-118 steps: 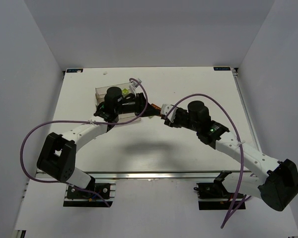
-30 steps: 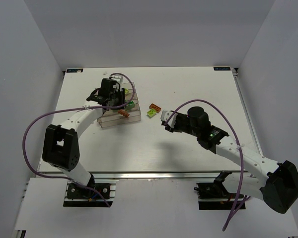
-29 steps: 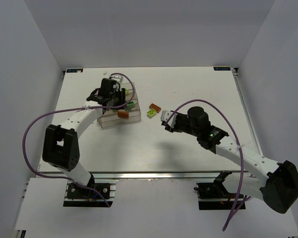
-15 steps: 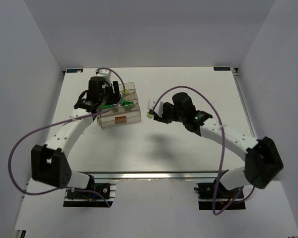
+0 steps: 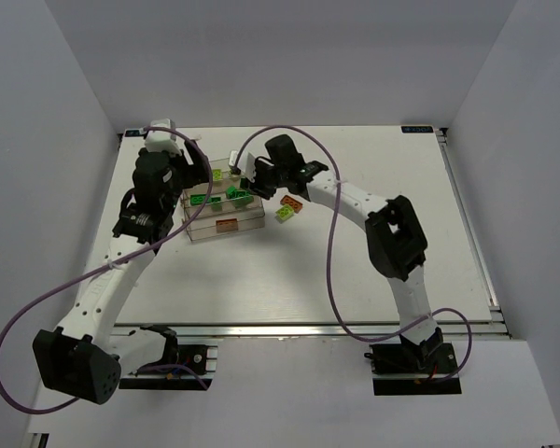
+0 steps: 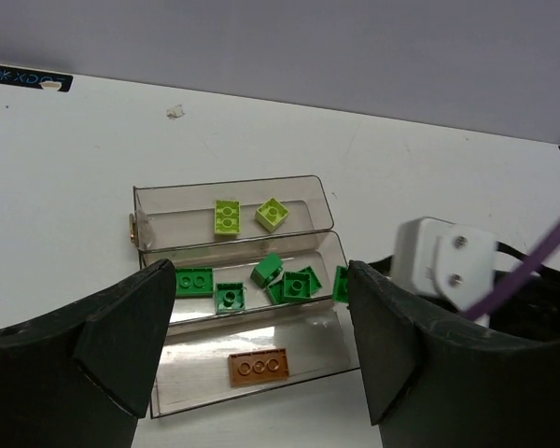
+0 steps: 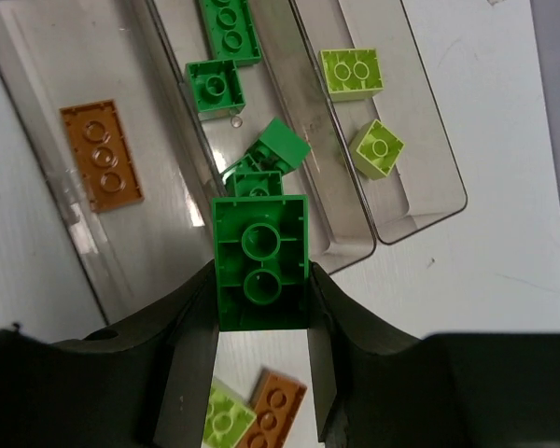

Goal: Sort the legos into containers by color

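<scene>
Top external | white table (image 5: 355,271), grey walls (image 5: 280,56) | left pincer (image 6: 259,313) wide | right pincer (image 7: 259,308) grips green brick (image 7: 260,252)

A white table (image 5: 289,280) with black corner stickers (image 6: 28,78), between grey walls (image 5: 261,56).

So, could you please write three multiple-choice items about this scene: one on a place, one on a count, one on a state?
1. Where in the containers is the orange brick?
A. with the lime ones
B. alone in its own bin
C. among the green ones

2. How many lime bricks lie in the containers?
A. two
B. one
C. four

3. What is the right tool doing?
A. open, empty
B. shut on an orange brick
C. shut on a green brick

Answers: 1 B, it has an end bin to itself. 2 A, both lie in the other end bin. 3 C, it clamps the brick.
</scene>
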Tool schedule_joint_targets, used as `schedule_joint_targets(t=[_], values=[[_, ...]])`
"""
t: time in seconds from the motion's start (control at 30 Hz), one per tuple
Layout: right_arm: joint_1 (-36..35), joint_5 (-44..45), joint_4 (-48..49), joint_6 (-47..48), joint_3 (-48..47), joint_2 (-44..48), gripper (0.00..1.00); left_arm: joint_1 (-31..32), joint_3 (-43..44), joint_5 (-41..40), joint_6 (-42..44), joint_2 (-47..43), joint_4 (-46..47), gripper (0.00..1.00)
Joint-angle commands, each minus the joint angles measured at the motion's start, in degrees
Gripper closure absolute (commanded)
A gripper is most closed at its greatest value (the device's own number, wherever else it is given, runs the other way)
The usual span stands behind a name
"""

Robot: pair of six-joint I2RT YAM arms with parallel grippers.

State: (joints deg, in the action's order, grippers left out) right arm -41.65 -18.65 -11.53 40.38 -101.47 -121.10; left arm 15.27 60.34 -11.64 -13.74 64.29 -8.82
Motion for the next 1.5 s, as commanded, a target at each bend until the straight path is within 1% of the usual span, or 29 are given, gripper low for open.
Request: schedule_joint_targets(t=[0.0,0.07,0.13,0.2,0.33,0.37,0.47,0.53,0.63,0.67,0.77,0.87,1.07,1.17,1.2,1.27,1.33,1.37,1.4,1.43,1.47], values=[[0.0,-0.8,-4.3,-2.0,-7.8,-3.9,1.00,-0.1,-0.4,-0.5,0.3,-2.0,1.2,0.17],[0.0,-0.5,-4.5,-2.1,-11.6,-5.4,1.00,-0.1,-0.4,-0.2,0.2,-2.1,1.2,0.17],[0.0,-0.4,-4.6,-2.1,-13.0,-7.0,1.00,-0.2,-0.4,0.2,0.1,-2.2,1.3,0.17],[0.0,-0.4,-4.5,-2.1,-14.3,-8.4,0.95,-0.2,-0.4,0.6,0.2,-2.5,1.4,0.16],[0.1,0.1,-3.9,-1.9,-14.7,-10.1,0.81,-0.3,-0.9,0.7,0.4,-3.3,2.1,0.17],[0.0,0.3,-3.8,-1.7,-14.6,-10.4,0.74,-0.3,-0.9,0.7,0.4,-3.3,2.1,0.16],[0.1,1.1,-3.1,-0.9,-14.7,-11.5,0.65,-0.3,-1.0,1.3,0.3,-3.1,2.4,0.17],[0.1,1.6,-2.7,-0.7,-15.0,-12.1,0.62,-0.2,-1.1,1.7,0.3,-2.8,2.7,0.16],[0.1,2.0,-2.5,-0.7,-16.3,-13.1,0.54,-0.3,-1.2,2.0,0.3,-2.6,2.8,0.16],[0.0,2.0,-2.6,-0.7,-16.6,-13.2,0.49,-0.3,-1.2,2.1,0.3,-2.5,2.8,0.16],[0.0,1.6,-3.2,-0.9,-16.9,-13.1,0.40,-0.3,-1.3,2.3,0.2,-2.5,2.8,0.16],[0.0,1.4,-3.2,-1.3,-16.5,-12.5,0.35,-0.3,-1.2,2.7,0.2,-2.7,2.8,0.16],[0.0,0.2,-4.2,-1.9,-15.4,-9.9,0.32,-0.3,-1.4,3.7,0.0,-2.5,3.0,0.16],[0.3,-0.9,-4.9,-2.8,-13.1,-6.5,0.31,-0.3,-1.3,5.9,-0.2,-1.5,3.2,0.16],[0.2,-1.3,-5.4,-3.3,-11.5,-4.5,0.30,-0.2,-1.3,6.8,0.0,-0.7,3.2,0.11],[0.7,-2.6,-6.9,-4.2,-9.5,-2.2,0.18,-0.3,-0.9,8.8,0.0,0.4,3.0,0.10],[1.7,-3.9,-6.8,-5.7,-4.2,2.4,0.11,-0.3,-0.8,10.6,-0.5,1.8,3.2,0.10],[2.3,-4.4,-5.0,-6.4,-1.8,4.4,0.11,-0.3,-0.8,11.9,-1.0,2.2,3.4,0.10],[2.9,-4.8,-3.9,-7.2,0.6,8.2,0.10,-0.3,-0.8,14.1,-1.3,2.6,3.5,0.09],[4.5,-6.3,-2.9,-9.1,5.5,10.0,0.11,-0.3,-0.9,14.9,-1.6,3.5,4.0,0.06],[5.3,-7.0,-1.8,-10.1,7.8,12.0,0.11,-0.3,-1.2,17.0,-1.9,3.8,4.4,0.06]])
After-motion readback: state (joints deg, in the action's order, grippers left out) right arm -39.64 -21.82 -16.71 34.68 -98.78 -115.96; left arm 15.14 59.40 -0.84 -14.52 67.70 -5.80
